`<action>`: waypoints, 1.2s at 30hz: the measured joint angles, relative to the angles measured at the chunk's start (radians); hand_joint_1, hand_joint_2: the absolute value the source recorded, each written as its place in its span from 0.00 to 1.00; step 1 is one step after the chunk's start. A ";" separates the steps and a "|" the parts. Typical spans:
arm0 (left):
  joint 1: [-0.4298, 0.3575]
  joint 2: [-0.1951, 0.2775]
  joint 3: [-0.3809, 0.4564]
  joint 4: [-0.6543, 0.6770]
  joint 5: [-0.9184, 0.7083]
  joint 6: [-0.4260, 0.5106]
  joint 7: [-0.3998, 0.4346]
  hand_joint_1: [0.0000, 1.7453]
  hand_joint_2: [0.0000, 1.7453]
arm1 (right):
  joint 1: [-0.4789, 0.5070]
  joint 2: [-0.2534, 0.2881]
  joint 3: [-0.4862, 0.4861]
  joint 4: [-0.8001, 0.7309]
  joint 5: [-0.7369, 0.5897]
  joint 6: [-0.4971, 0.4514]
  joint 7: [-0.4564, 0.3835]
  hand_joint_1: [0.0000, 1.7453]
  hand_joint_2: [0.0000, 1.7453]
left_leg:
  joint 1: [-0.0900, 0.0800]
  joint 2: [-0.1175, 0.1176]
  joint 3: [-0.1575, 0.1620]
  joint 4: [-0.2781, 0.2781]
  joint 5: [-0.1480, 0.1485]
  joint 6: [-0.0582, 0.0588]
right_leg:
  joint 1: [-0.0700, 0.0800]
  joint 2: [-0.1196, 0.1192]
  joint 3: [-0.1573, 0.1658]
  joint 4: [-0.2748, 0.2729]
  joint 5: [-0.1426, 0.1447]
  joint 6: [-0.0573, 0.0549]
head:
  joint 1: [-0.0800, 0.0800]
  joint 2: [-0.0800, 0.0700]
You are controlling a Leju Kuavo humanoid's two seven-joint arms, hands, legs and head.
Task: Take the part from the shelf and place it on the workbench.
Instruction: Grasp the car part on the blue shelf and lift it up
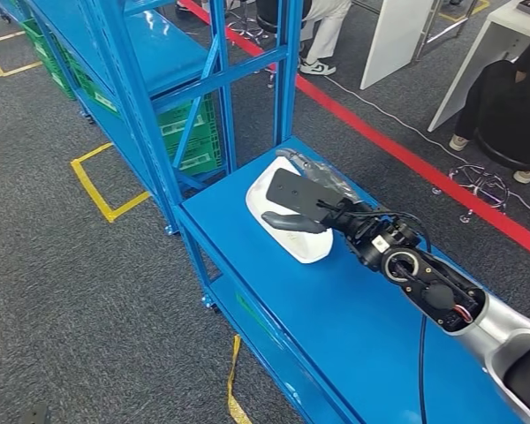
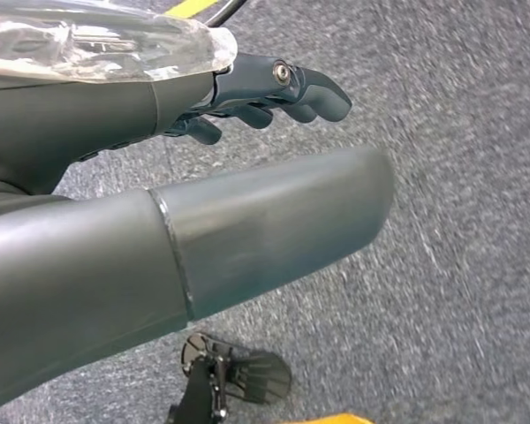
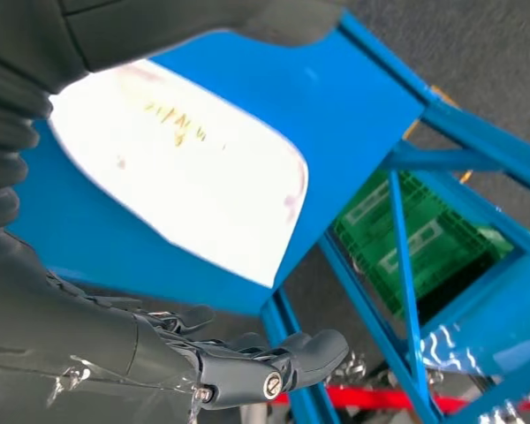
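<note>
I see my right robot hand (image 1: 301, 205) spread open just above the white part (image 1: 291, 231) lying flat on the blue shelf (image 1: 356, 327), and I fear those fingers may skid off its smooth, shallow shell.

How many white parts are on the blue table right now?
1. The white part lies on the blue table, near its end by the shelf frame, under the right hand. The hand may hide more.
</note>
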 joint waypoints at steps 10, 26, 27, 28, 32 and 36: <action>0.011 0.015 0.020 0.000 -0.002 0.015 0.007 0.00 0.00 | -0.014 -0.081 0.006 -0.073 0.042 -0.067 -0.023 0.00 1.00 | 0.002 0.000 0.001 -0.001 0.001 -0.001 | 0.005 0.000 0.000 0.001 -0.001 0.001 | 0.000 0.000; 0.032 0.029 0.060 0.000 0.016 0.016 -0.008 0.00 0.00 | -0.064 -0.145 0.038 -0.106 0.010 0.063 0.035 0.00 1.00 | 0.004 0.000 0.001 -0.002 0.001 -0.001 | 0.004 0.000 0.000 0.001 -0.001 0.001 | 0.000 0.000; 0.033 0.031 0.062 0.000 0.016 0.015 -0.007 0.00 0.00 | -0.066 -0.152 0.041 -0.109 0.006 0.079 0.041 0.00 1.00 | 0.004 0.000 0.001 -0.002 0.001 -0.001 | 0.004 0.000 0.000 0.001 -0.001 0.001 | 0.000 0.000; 0.033 0.033 0.063 0.000 0.016 0.015 -0.007 0.00 0.00 | -0.068 -0.158 0.046 -0.112 0.002 0.096 0.046 0.00 1.00 | 0.004 0.000 0.001 -0.002 0.001 -0.001 | 0.004 0.000 0.000 0.001 -0.001 0.001 | 0.000 0.000; 0.038 0.041 0.070 0.000 0.022 0.016 -0.006 0.00 0.00 | -0.084 -0.178 0.067 -0.117 -0.006 0.181 0.062 0.00 1.00 | 0.004 0.000 0.001 -0.002 0.001 -0.001 | 0.004 0.000 0.000 0.001 -0.001 0.001 | 0.000 0.000; 0.049 0.049 0.084 0.000 0.029 0.016 -0.006 0.00 0.00 | -0.117 -0.199 0.104 -0.125 -0.026 0.261 0.091 0.00 1.00 | 0.004 0.000 0.001 -0.002 0.001 -0.001 | 0.004 0.000 0.000 0.001 -0.001 0.001 | 0.000 0.000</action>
